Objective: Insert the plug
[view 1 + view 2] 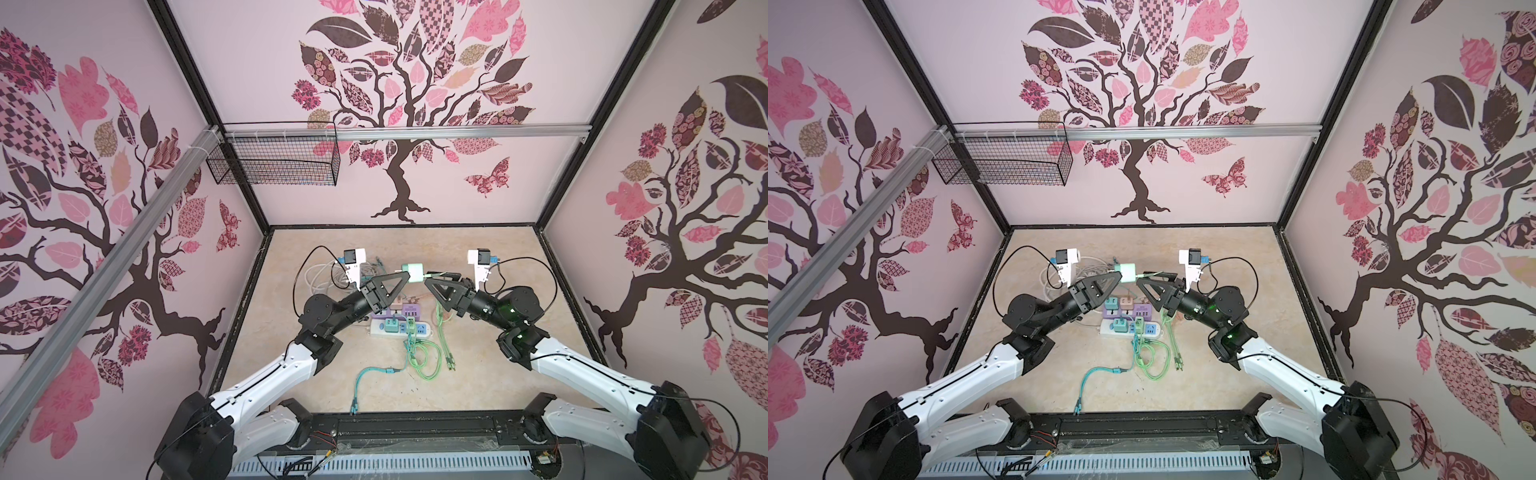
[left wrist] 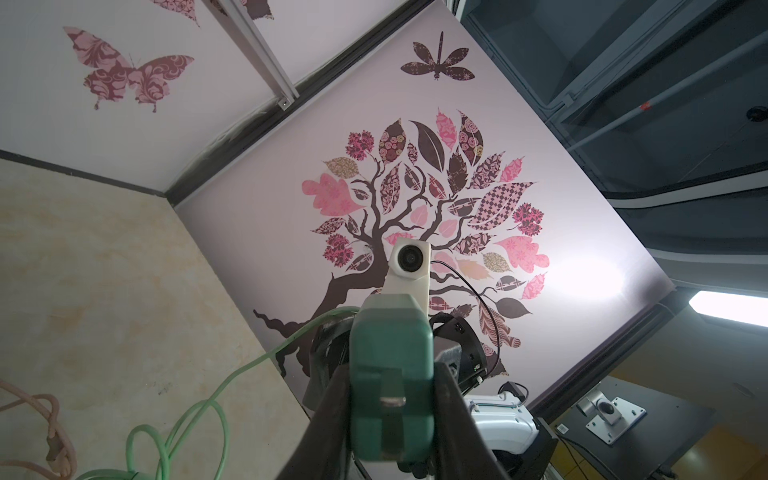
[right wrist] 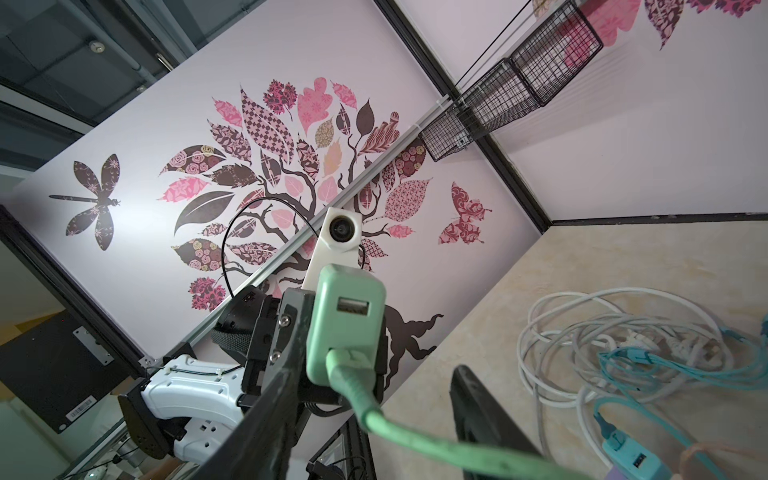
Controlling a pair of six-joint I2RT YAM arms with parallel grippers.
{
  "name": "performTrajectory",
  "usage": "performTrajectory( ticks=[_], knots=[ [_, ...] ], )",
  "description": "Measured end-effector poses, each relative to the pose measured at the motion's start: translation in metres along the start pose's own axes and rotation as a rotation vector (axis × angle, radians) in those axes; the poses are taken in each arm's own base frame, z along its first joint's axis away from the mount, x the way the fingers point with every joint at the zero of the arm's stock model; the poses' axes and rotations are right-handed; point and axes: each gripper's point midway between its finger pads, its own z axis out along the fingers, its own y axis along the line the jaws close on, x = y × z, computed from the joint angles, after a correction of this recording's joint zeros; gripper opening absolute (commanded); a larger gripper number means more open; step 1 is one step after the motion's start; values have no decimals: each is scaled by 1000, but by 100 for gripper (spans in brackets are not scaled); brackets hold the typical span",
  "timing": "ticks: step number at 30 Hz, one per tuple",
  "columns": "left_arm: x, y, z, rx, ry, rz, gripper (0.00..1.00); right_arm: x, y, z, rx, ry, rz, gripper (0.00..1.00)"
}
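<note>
My left fingers [image 2: 451, 399] clamp the green charger [image 2: 390, 353] mid-air above the table [image 1: 478, 374]; the cable plug [image 3: 348, 359] looks seated — my right fingers [image 3: 478, 399], spread open, should move in and close, no sideways tug.

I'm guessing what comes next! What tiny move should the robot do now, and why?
Probably move the right gripper in and close it: the green plug looks seated in the charger that the left gripper holds, and the right jaws stand open around the cable.

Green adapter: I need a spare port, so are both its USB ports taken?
No, the right wrist view shows the green cable in one port of the green adapter, the other port empty.
</note>
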Motion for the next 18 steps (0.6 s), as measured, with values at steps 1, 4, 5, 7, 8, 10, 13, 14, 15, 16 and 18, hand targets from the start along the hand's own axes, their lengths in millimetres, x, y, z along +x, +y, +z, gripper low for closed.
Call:
performTrajectory(
  ticks=[1, 4, 5, 7, 8, 10, 13, 14, 15, 16, 18],
  knots=[
    [0, -1, -1, 0, -5, 9, 0, 0, 0, 1, -6, 0, 5, 61],
    [-3, -4, -4, -7, -30, 37, 0, 1, 2, 3, -30, 2, 13, 60],
    [-4, -4, -5, -10, -38, 45, 0, 2, 3, 3, -36, 4, 14, 60],
    [-5, -4, -6, -18, -50, 54, 0, 3, 5, 5, -48, 7, 17, 60],
    [-5, -4, -6, -21, -55, 59, 0, 5, 6, 6, -55, 10, 18, 60],
    [-5, -3, -6, -29, -60, 62, 0, 8, 9, 8, -71, 19, 18, 60],
    [-5, -2, -5, -35, -66, 62, 0, 11, 15, 14, -96, 28, 15, 58],
    [-4, -2, -5, -35, -68, 62, 0, 11, 17, 16, -104, 29, 12, 57],
    [-4, -3, -4, -36, -69, 62, 0, 11, 19, 17, -110, 29, 10, 56],
    [-4, -3, -4, -36, -70, 62, 0, 11, 19, 18, -114, 26, 7, 56],
    [-3, -3, -4, -38, -74, 66, 0, 11, 21, 18, -121, 21, 3, 53]
  ],
)
